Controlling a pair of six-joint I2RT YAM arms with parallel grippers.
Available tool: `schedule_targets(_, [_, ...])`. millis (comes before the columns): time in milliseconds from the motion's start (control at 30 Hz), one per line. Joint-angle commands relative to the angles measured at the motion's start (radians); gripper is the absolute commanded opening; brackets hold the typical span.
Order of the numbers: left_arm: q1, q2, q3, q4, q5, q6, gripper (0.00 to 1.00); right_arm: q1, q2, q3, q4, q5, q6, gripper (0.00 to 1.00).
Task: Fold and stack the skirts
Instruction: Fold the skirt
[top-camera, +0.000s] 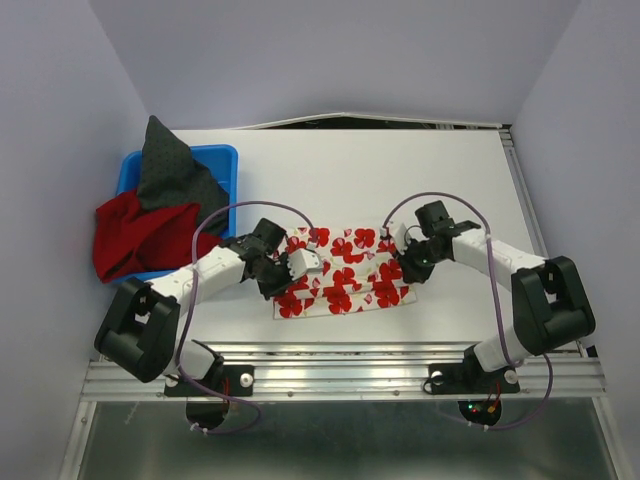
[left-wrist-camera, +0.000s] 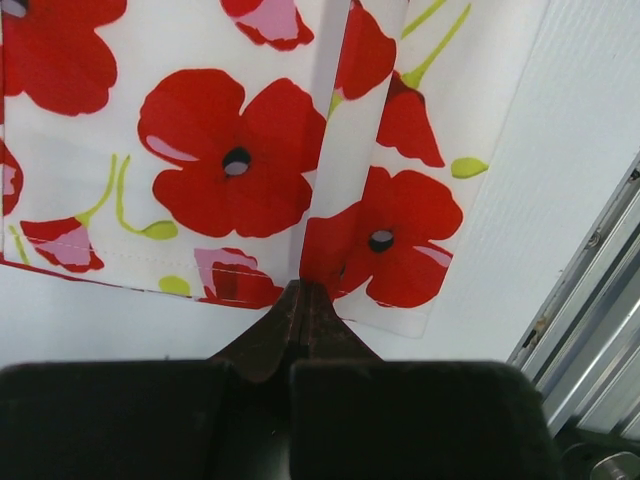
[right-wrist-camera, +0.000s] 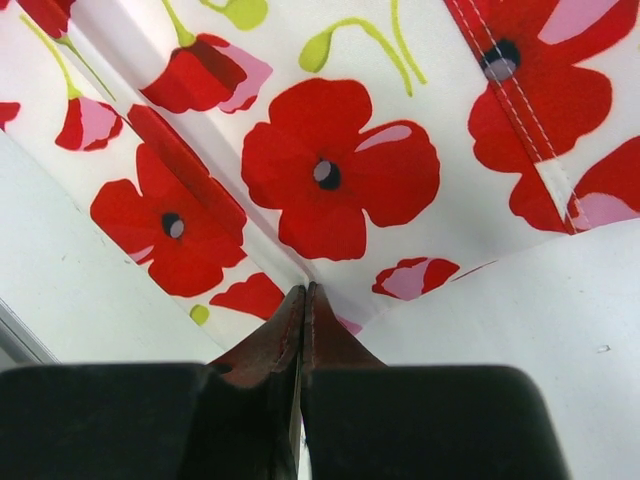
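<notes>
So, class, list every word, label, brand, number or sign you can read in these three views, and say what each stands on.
None can be read in any view.
The floral skirt bears only a poppy print. The red skirt, the grey skirt and the bin show no writing.

Flowered skirt (top-camera: 345, 270): thin woven cloth, matt and smooth; I see a stitched hem in the right wrist view. Deep-red skirt (top-camera: 140, 240), far left: soft matt cloth. Dark grey skirt (top-camera: 170, 175): matt cloth, finely speckled. Bin (top-camera: 228, 160): blue plastic, slight gloss. Table (top-camera: 450, 180): white, matt, faintly grained. Near rail (top-camera: 340, 372): bare brushed metal. Left gripper (left-wrist-camera: 303, 290) and right gripper (right-wrist-camera: 304, 292): dark matt fingers, rubbery-looking.
</notes>
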Motion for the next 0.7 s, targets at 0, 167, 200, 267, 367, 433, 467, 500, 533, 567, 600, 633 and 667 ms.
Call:
schedule_targets(0, [0.002, -0.032, 0.094, -0.069, -0.030, -0.006, 0.00, 0.006, -0.039, 0.091, -0.022, 0.033, 0.015, 0.01])
schedule_targets(167, [-0.001, -0.078, 0.197, -0.186, 0.016, 0.023, 0.00, 0.006, -0.098, 0.159, -0.107, 0.016, -0.010, 0.01])
schedule_targets(200, [-0.004, -0.091, 0.209, -0.215, 0.017, 0.033, 0.00, 0.006, -0.107, 0.162, -0.117, 0.013, -0.016, 0.01])
schedule_targets(267, [-0.009, -0.110, 0.241, -0.289, 0.016, 0.069, 0.00, 0.006, -0.127, 0.174, -0.159, 0.010, -0.039, 0.01])
schedule_targets(367, [-0.012, -0.134, 0.236, -0.361, 0.014, 0.117, 0.00, 0.006, -0.150, 0.150, -0.191, -0.001, -0.061, 0.01])
schedule_targets(433, [-0.018, -0.141, 0.209, -0.387, 0.013, 0.135, 0.00, 0.006, -0.156, 0.119, -0.196, -0.009, -0.070, 0.01])
schedule_targets(467, [-0.027, -0.142, 0.174, -0.389, 0.009, 0.146, 0.00, 0.015, -0.158, 0.082, -0.191, -0.009, -0.076, 0.01])
schedule_targets(500, [-0.033, -0.142, 0.157, -0.380, 0.005, 0.146, 0.00, 0.015, -0.158, 0.061, -0.168, -0.004, -0.076, 0.01])
schedule_targets(533, [-0.041, -0.139, 0.140, -0.372, 0.005, 0.145, 0.00, 0.024, -0.155, 0.042, -0.156, -0.004, -0.079, 0.01])
schedule_targets(567, [-0.062, -0.130, 0.113, -0.364, 0.002, 0.143, 0.00, 0.025, -0.150, 0.029, -0.148, -0.003, -0.082, 0.01])
schedule_targets(600, [-0.073, -0.124, 0.102, -0.357, 0.002, 0.140, 0.00, 0.034, -0.145, 0.009, -0.142, -0.004, -0.082, 0.01])
schedule_targets(633, [-0.084, -0.118, 0.091, -0.340, 0.003, 0.134, 0.00, 0.043, -0.132, 0.002, -0.133, -0.007, -0.081, 0.01])
schedule_targets(667, [-0.104, -0.105, 0.073, -0.328, -0.004, 0.129, 0.00, 0.043, -0.125, -0.011, -0.130, -0.018, -0.078, 0.01])
